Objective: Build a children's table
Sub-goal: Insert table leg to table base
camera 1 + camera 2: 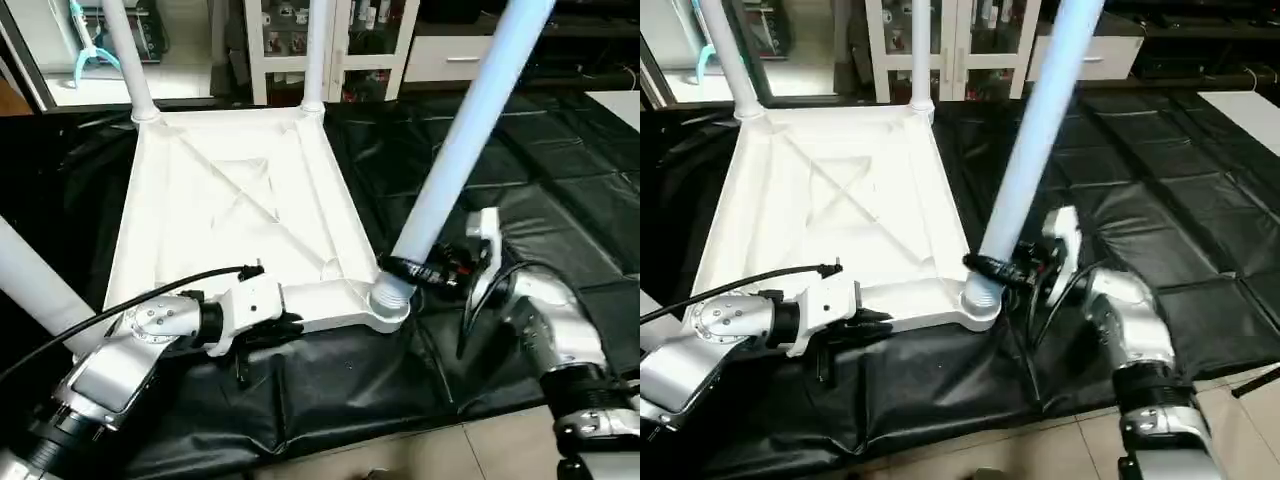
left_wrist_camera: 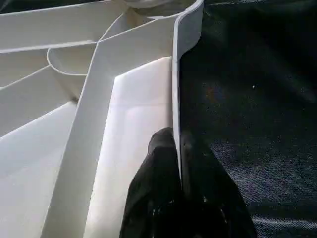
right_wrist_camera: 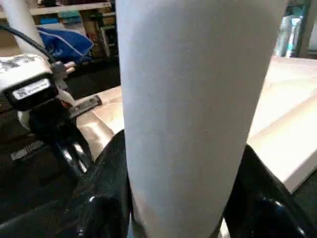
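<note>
The children's table top (image 1: 230, 200) lies upside down on the black cloth, its ribbed underside facing up. White legs stand in the far left corner (image 1: 128, 60), the far right corner (image 1: 316, 50) and the near left corner (image 1: 30, 290). A fourth leg (image 1: 470, 130) leans in the near right corner socket (image 1: 390, 300). My right gripper (image 1: 420, 270) is shut around this leg just above the socket, with a black finger on each side of it (image 3: 111, 198). The left gripper (image 2: 177, 139) is shut on the top's near rim (image 2: 176, 74), one finger inside and one outside.
A white glass-door cabinet (image 1: 330, 40) stands behind the work. The black cloth (image 1: 560, 200) runs far to the right. Tiled floor (image 1: 400, 450) shows at the cloth's near edge. A white surface (image 1: 620, 105) sits at the far right.
</note>
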{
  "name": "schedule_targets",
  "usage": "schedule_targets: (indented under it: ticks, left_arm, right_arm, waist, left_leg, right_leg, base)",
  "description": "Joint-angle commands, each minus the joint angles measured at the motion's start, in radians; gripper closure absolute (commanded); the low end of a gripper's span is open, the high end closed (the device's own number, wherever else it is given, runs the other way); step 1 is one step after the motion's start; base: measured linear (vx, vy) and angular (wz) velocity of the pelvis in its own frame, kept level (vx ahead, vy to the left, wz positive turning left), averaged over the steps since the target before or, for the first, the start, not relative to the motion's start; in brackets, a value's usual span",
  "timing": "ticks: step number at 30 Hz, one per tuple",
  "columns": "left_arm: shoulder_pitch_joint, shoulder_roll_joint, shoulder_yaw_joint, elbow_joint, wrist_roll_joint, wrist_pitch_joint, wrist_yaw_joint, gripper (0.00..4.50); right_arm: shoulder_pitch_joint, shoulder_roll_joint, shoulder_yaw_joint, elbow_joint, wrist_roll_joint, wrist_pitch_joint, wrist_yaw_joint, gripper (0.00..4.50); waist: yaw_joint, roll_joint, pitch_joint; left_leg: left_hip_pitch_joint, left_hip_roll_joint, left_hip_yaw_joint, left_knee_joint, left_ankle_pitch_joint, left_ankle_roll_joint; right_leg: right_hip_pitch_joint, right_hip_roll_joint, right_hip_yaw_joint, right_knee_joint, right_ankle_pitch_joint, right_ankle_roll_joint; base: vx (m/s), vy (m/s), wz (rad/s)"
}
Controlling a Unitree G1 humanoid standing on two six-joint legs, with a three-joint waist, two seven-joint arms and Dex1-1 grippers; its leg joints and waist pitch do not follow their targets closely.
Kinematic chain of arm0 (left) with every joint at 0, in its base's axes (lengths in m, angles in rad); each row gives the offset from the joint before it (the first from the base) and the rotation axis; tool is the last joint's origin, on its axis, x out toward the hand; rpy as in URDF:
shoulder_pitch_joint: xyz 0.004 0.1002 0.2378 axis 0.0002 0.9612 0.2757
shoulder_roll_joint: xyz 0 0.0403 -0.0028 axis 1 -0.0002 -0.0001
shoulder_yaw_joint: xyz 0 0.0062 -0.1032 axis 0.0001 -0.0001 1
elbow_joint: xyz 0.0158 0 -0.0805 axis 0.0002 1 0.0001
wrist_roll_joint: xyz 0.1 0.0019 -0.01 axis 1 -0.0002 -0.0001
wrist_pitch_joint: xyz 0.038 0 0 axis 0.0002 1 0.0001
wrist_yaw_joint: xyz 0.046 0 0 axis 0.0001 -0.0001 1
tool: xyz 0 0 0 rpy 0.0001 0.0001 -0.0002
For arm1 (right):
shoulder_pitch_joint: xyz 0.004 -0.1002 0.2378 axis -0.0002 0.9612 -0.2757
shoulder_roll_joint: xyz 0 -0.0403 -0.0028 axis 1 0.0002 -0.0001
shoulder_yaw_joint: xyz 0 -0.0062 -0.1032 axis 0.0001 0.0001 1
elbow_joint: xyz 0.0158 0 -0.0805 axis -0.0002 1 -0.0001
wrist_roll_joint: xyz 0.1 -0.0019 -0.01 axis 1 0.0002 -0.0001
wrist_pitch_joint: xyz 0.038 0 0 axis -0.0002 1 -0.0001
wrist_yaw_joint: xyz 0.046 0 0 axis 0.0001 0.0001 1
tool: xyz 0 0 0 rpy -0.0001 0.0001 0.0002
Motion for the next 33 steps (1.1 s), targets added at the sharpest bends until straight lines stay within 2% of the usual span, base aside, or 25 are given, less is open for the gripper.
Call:
schedule_targets:
  ticks: [1, 2, 3, 5, 6, 10, 14, 19, 24, 33]
  left_arm:
    - [0.022, -0.010, -0.067, 0.043, 0.045, 0.004, -0.008, 4.45]
    - [0.019, -0.014, -0.068, 0.049, 0.049, 0.001, -0.004, 4.45]
    - [0.019, -0.017, -0.067, 0.052, 0.050, -0.002, -0.003, 4.45]
    - [0.020, -0.017, -0.067, 0.053, 0.051, -0.003, -0.004, 4.45]
    - [0.021, -0.019, -0.067, 0.051, 0.050, -0.003, -0.008, 4.45]
    - [0.025, -0.022, -0.066, 0.048, 0.049, -0.004, -0.011, 4.45]
    - [0.027, -0.028, -0.062, 0.051, 0.054, -0.010, -0.014, 4.45]
    - [0.030, -0.032, -0.060, 0.050, 0.056, -0.011, -0.014, 4.50]
    - [0.032, -0.035, -0.056, 0.054, 0.060, -0.011, -0.015, 4.50]
    - [0.031, -0.038, -0.048, 0.060, 0.067, -0.013, -0.011, 4.50]
  right_arm:
    - [0.022, -0.005, 0.024, -0.021, -0.011, -0.007, 0.029, 2.62]
    - [0.030, -0.006, 0.032, -0.031, -0.015, -0.009, 0.038, 2.62]
    - [0.038, -0.008, 0.040, -0.033, -0.026, -0.024, 0.040, 2.62]
    - [0.041, -0.009, 0.043, -0.031, -0.033, -0.035, 0.040, 2.62]
    - [0.047, -0.014, 0.047, -0.020, -0.049, -0.059, 0.038, 2.62]
    - [0.056, -0.025, 0.058, 0.002, -0.087, -0.112, 0.039, 2.62]
    - [0.051, -0.021, 0.046, 0.043, -0.112, -0.155, -0.018, 2.62]
    - [0.039, -0.013, 0.024, 0.087, -0.094, -0.128, -0.033, 2.62]
    - [0.043, -0.009, 0.029, 0.117, -0.072, -0.092, 0.004, 2.62]
    - [0.082, 0.000, 0.030, 0.081, -0.047, -0.077, 0.046, 2.62]
  waist:
    - [-0.005, -0.008, -0.059]
    - [-0.005, -0.009, -0.059]
    - [-0.003, -0.004, -0.062]
    - [-0.003, -0.008, -0.059]
    - [-0.003, -0.006, -0.057]
    - [-0.004, -0.006, -0.055]
    - [-0.005, -0.006, -0.057]
    - [-0.005, -0.006, -0.056]
    - [-0.007, -0.008, -0.053]
    - [-0.005, -0.014, -0.047]
  left_leg:
    - [0.024, 0.023, -0.002, -0.067, -0.022, 0.125]
    - [0.024, 0.023, -0.002, -0.067, -0.023, 0.125]
    - [0.025, 0.024, -0.002, -0.067, -0.024, 0.124]
    - [0.024, 0.024, -0.002, -0.069, -0.041, 0.117]
    - [0.026, 0.024, -0.002, -0.071, -0.068, 0.101]
    - [0.030, 0.024, -0.003, -0.075, -0.107, 0.072]
    - [0.031, 0.023, -0.002, -0.076, -0.089, 0.078]
    - [0.033, 0.024, -0.002, -0.080, -0.104, 0.076]
    - [0.036, 0.025, -0.003, -0.085, -0.129, 0.068]
    - [0.038, 0.027, 0.000, -0.092, -0.133, 0.073]
  right_leg:
    - [0.048, -0.058, 0.033, -0.079, 0.124, -0.288]
    - [0.048, -0.057, 0.033, -0.079, 0.125, -0.288]
    - [0.049, -0.058, 0.033, -0.079, 0.132, -0.285]
    - [0.048, -0.060, 0.033, -0.082, 0.112, -0.285]
    - [0.047, -0.060, 0.034, -0.087, 0.070, -0.283]
    - [0.047, -0.061, 0.036, -0.094, 0.003, -0.274]
    - [0.048, -0.061, 0.036, -0.093, 0.036, -0.276]
    - [0.049, -0.060, 0.036, -0.096, 0.023, -0.277]
    - [0.048, -0.060, 0.036, -0.102, -0.002, -0.273]
    - [0.046, -0.063, 0.038, -0.110, -0.037, -0.261]
  base:
    - [0.000, 0.000, 0.00]
    - [0.000, 0.000, 0.00]
    - [0.000, 0.000, 0.00]
    - [0.000, 0.000, 0.00]
    - [0.000, 0.000, 0.00]
    - [0.000, 0.000, 0.00]
    - [0.000, 0.000, 0.00]
    - [0.000, 0.000, 0.00]
    - [0.000, 0.000, 0.00]
    - [0.000, 0.000, 0.00]
